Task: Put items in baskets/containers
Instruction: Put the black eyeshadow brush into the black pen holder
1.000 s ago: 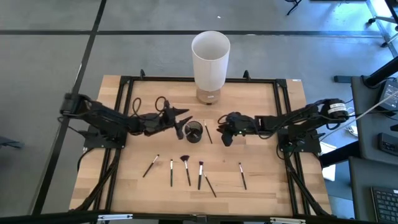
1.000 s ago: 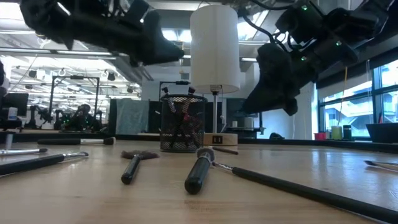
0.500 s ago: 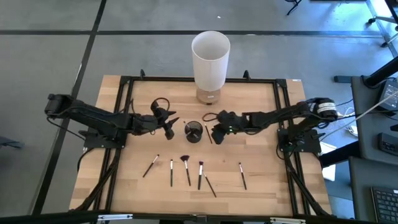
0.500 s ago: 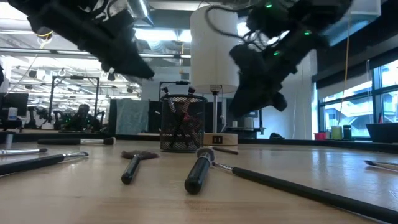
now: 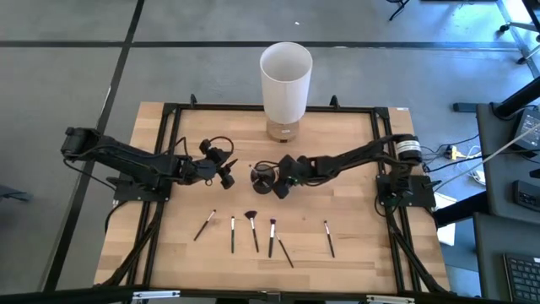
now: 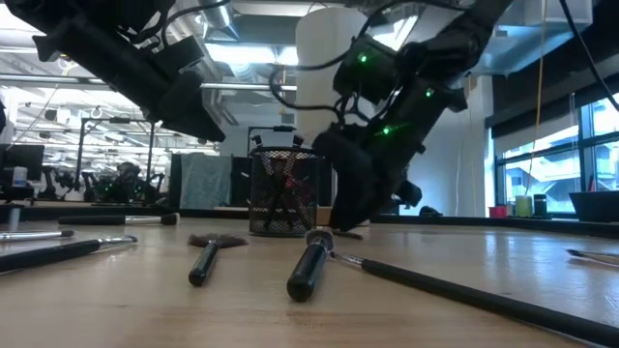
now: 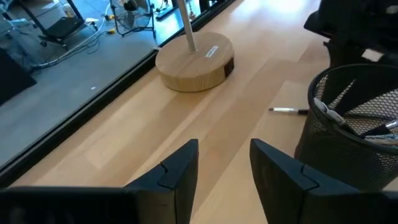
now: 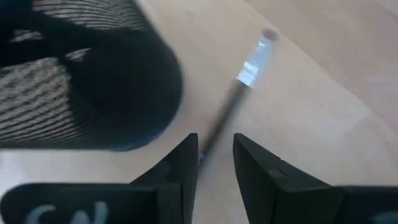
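Right pincer [image 8: 214, 165] straddles a brush [image 8: 239, 93]; no legible writing.

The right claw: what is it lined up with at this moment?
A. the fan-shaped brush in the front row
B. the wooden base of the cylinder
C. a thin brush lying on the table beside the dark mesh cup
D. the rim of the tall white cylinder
C: the right wrist view shows the right claw open, its fingers on either side of a thin brush lying right beside the mesh cup.
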Controlling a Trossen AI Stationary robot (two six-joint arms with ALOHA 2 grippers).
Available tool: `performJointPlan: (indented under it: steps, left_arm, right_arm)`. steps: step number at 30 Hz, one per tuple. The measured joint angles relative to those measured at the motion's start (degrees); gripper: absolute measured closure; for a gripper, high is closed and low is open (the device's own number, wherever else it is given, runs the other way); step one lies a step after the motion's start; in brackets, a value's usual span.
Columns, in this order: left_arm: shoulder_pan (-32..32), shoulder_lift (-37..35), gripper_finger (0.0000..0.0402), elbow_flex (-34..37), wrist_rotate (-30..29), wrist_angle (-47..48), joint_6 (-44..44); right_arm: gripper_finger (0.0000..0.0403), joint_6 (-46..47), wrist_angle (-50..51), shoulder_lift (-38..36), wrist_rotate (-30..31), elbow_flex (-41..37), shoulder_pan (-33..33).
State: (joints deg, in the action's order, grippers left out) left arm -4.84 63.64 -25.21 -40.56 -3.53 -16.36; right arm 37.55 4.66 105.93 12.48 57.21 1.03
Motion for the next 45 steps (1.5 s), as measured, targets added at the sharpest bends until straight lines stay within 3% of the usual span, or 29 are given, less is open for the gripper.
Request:
performJointPlan:
  steps: [10,16,23,34,39,45]
  left_arm:
    - [0.00,0.00,0.0261,0.00,-0.35,0.37,-1.00]
    - [0.07,0.00,0.0261,0.00,-0.50,0.37,-1.13]
    - [0.07,0.00,0.0261,0.00,-0.46,0.62,-1.95]
    - [0.00,-0.02,0.0261,0.00,-0.47,3.93,-3.99]
    - [0.00,-0.02,0.0261,0.00,-0.42,3.87,-5.37]
    - [0.27,-0.02,0.0261,0.00,-0.47,3.46,-4.90]
  right_arm:
    - [0.0308,-5.23,9.29,0.29,0.95,0.51,0.79]
    - [0.0356,-6.99,20.16,0.24,0.35,0.48,0.79]
    - [0.0396,-7.63,28.57,-0.04,-5.39,0.42,0.83]
    - [0.0377,-2.12,45.37,-8.56,-10.77,-0.66,-3.00]
    - [0.0364,-1.70,39.41,-12.43,-6.21,-0.26,-3.32]
    - [0.0306,-4.47,34.74,-12.46,-7.28,-0.21,-2.61]
